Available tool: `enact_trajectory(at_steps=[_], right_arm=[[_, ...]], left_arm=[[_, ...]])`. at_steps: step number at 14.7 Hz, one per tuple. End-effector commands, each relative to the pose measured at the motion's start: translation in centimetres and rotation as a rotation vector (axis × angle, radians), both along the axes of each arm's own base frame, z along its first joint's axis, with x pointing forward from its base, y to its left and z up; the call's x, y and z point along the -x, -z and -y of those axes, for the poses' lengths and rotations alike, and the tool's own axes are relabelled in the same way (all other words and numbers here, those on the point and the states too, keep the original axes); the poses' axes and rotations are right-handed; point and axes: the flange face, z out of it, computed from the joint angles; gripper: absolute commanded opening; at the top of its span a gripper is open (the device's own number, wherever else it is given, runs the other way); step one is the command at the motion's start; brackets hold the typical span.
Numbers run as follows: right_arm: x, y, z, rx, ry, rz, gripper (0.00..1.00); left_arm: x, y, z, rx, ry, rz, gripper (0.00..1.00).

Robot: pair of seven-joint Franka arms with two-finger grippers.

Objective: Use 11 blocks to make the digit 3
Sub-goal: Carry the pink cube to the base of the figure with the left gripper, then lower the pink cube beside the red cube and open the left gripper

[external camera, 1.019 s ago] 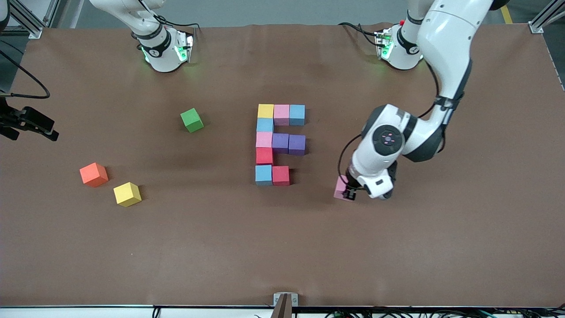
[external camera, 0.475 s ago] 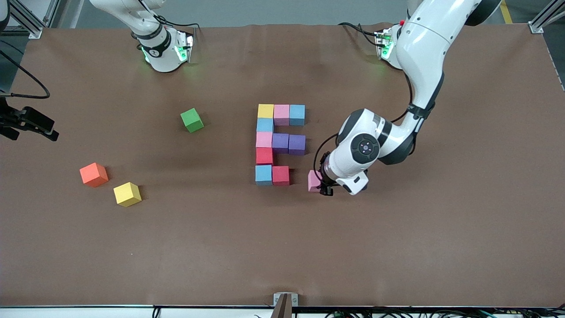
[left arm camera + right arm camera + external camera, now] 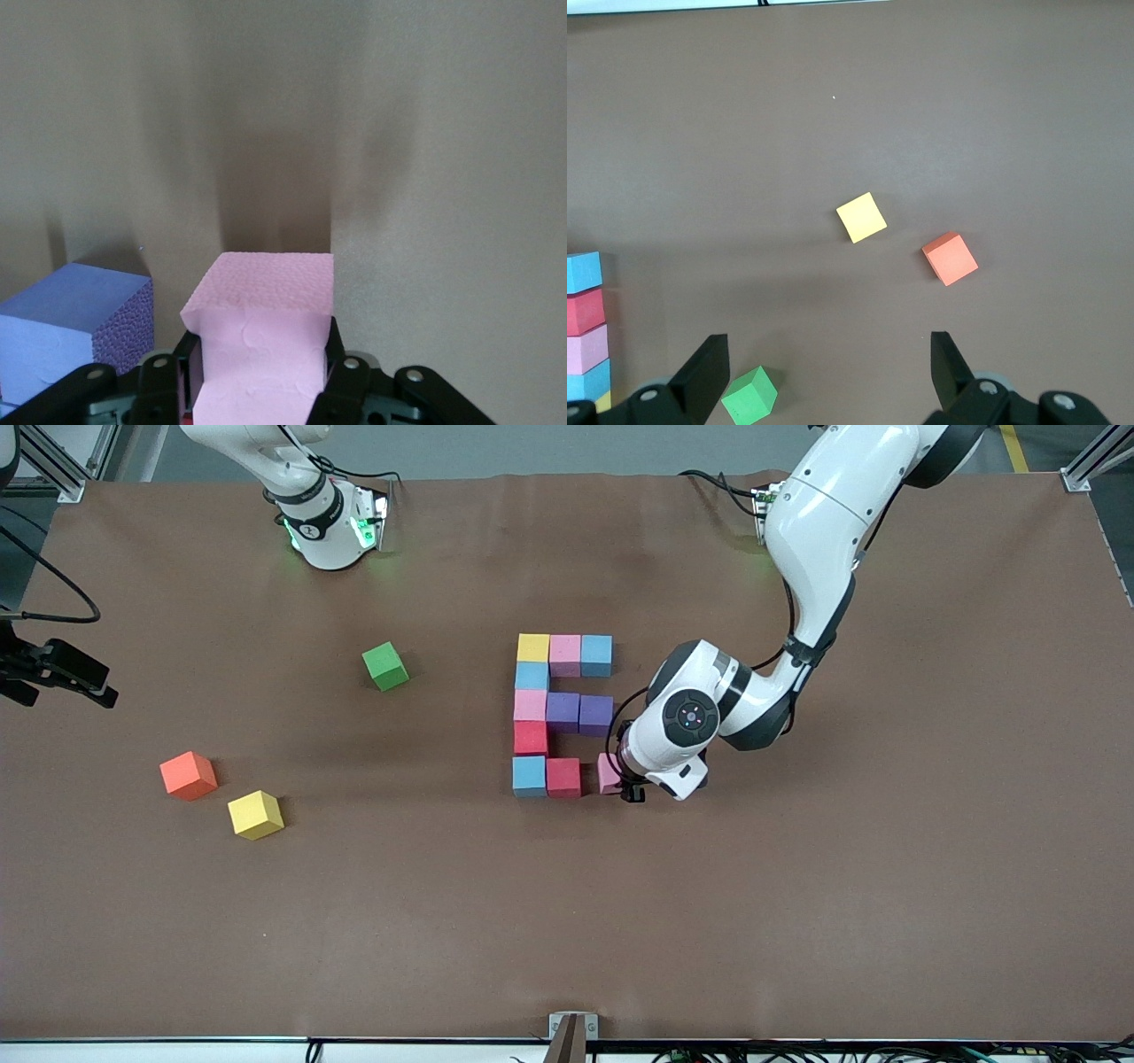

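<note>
My left gripper pinches the pink block by two flat sides beside the red block; it looks light and slightly squashy, while my right gripper waits open.

Pink block beside unfinished digit 3

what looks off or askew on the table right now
Nothing damaged. Three loose foam cubes, green, orange and yellow, sit twisted out of square toward the right arm's end, unlike the neatly aligned block figure.
</note>
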Motion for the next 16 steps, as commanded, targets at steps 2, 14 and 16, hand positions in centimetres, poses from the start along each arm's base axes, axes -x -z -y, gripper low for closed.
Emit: enact_trajectory(at_steps=[2, 14, 16], right_arm=[[0.5, -0.3, 0.1, 0.007, -0.001, 0.006, 1.0], [0.3, -0.1, 0.1, 0.005, 0.001, 0.004, 1.0], [0.3, -0.1, 0.1, 0.005, 0.001, 0.004, 1.0]], left_arm=[[-0.1, 0.2, 1.6, 0.006, -0.002, -0.009, 0.12], [0.2, 1.6, 3.1, -0.031, 0.039, 0.015, 0.12], [0.0, 1.8, 3.1, -0.044, 0.051, 0.021, 0.12]])
